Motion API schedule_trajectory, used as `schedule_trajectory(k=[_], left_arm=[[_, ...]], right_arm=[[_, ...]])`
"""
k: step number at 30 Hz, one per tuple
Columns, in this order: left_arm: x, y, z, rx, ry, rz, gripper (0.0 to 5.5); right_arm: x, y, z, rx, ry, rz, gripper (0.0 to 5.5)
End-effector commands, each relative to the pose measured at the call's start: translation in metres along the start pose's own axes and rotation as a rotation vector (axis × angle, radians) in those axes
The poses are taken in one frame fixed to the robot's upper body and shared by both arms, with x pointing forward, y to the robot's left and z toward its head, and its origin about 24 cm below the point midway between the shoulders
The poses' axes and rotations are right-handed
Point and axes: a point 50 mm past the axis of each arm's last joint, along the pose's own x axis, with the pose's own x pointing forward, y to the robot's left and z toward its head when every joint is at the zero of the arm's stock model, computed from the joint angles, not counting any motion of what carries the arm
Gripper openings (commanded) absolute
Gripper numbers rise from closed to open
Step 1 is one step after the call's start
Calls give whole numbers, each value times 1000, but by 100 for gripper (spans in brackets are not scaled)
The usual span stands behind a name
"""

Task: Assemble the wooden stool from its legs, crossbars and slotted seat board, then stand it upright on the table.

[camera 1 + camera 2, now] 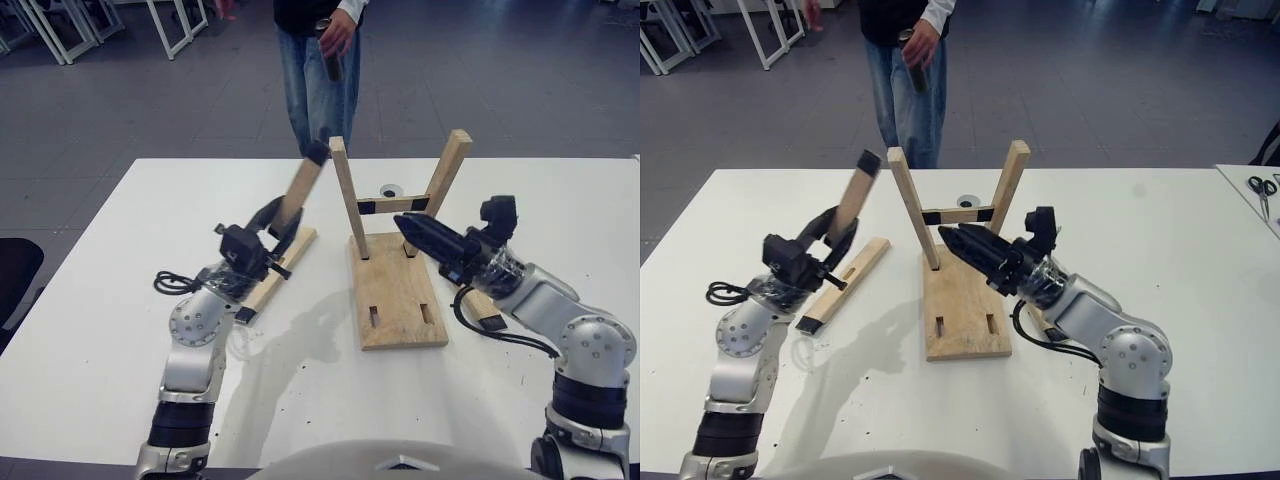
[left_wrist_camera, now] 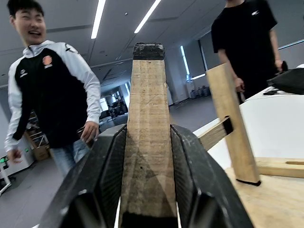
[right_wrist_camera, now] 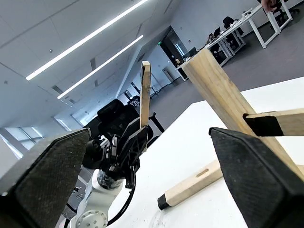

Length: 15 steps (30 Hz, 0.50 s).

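White matte tabletop [image 1: 120,330]. Slotted seat board [image 1: 395,300] lies flat at centre, pale grained wood. Two square legs [image 1: 348,195] stand at its far end, joined by a black-tipped crossbar [image 1: 395,205]. Left gripper [image 1: 283,217] clamps a tilted second crossbar [image 1: 300,190]. Right gripper [image 1: 412,228] is spread wide and empty, beside the standing legs.

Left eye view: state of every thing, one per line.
Flat wooden slotted seat board: lying flat, near slots empty
Two upright wooden legs: standing in board, joined by crossbar
Black-tipped wooden crossbar: raised, tilted
Left claw: shut on that crossbar
Right claw: open
Loose wooden leg: lying flat
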Motion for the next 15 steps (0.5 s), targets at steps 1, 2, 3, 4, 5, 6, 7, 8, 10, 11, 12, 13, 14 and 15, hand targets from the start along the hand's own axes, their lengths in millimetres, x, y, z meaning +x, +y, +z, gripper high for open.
schedule_trajectory(k=[1,2,3,4,5,6,7,8,10,11,12,13,14,15], left_arm=[[17,-13,12,33,-43,-125,131],[19,-15,14,32,-54,-140,131],[22,-18,15,35,-57,-161,131],[23,-21,15,40,-54,-179,131],[24,-23,14,43,-49,-192,131],[24,-24,14,44,-46,-201,131],[23,-26,14,43,-44,-208,131],[23,-27,13,43,-41,-213,131],[22,-28,12,43,-31,-226,131],[22,-28,11,44,-28,-228,131],[22,-28,11,45,-27,-230,131],[22,-28,12,51,-27,-230,131],[23,-28,12,59,-27,-232,131],[23,-27,12,70,-28,-227,131]], right_arm=[[20,5,7,23,-10,38,460],[23,5,7,27,-12,42,460],[27,5,7,31,-14,47,460],[31,6,7,34,-16,57,460],[36,7,8,37,-24,65,460],[39,8,9,39,-31,71,460],[41,9,10,39,-37,76,460],[43,9,11,41,-45,76,460],[47,10,12,24,-45,74,424],[47,10,13,10,-41,68,405],[47,9,13,-8,-35,61,382],[47,9,13,-30,-30,47,364],[47,8,13,-50,-27,36,349],[47,7,14,-71,-22,24,324]])
